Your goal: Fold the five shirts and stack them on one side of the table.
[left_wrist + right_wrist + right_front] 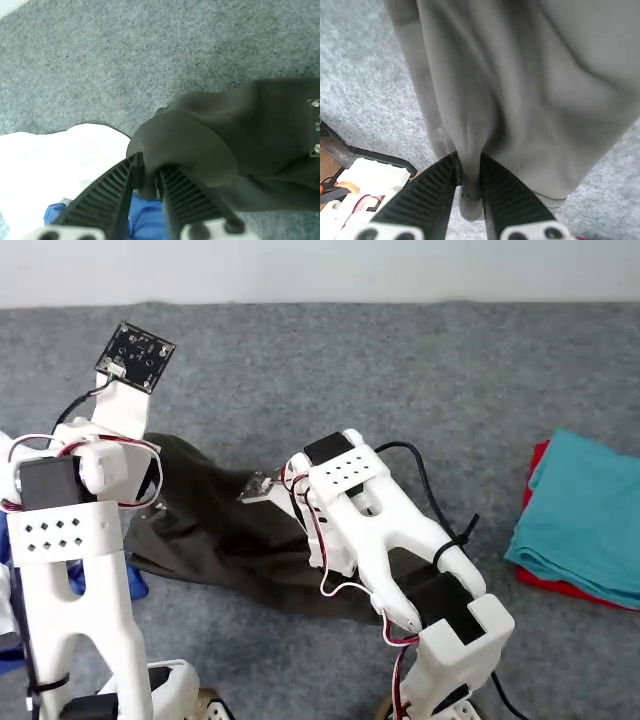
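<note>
A dark olive shirt (225, 530) lies rumpled on the grey carpeted table between the two arms. My left gripper (149, 177) is shut on a fold of the olive shirt (215, 145), lifting that edge. My right gripper (469, 175) is shut on a pinched fold of the same shirt (520, 80), which hangs in front of it. A teal folded shirt (585, 515) rests on a red folded shirt (540, 575) at the right side of the table. A white shirt (55, 170) and a blue shirt (145, 220) lie below the left gripper.
The blue shirt (135, 585) peeks out by the left arm's base at the table's left edge. A black cable (430, 490) runs over the carpet to the right arm. Bare carpet (400, 370) stretches across the back.
</note>
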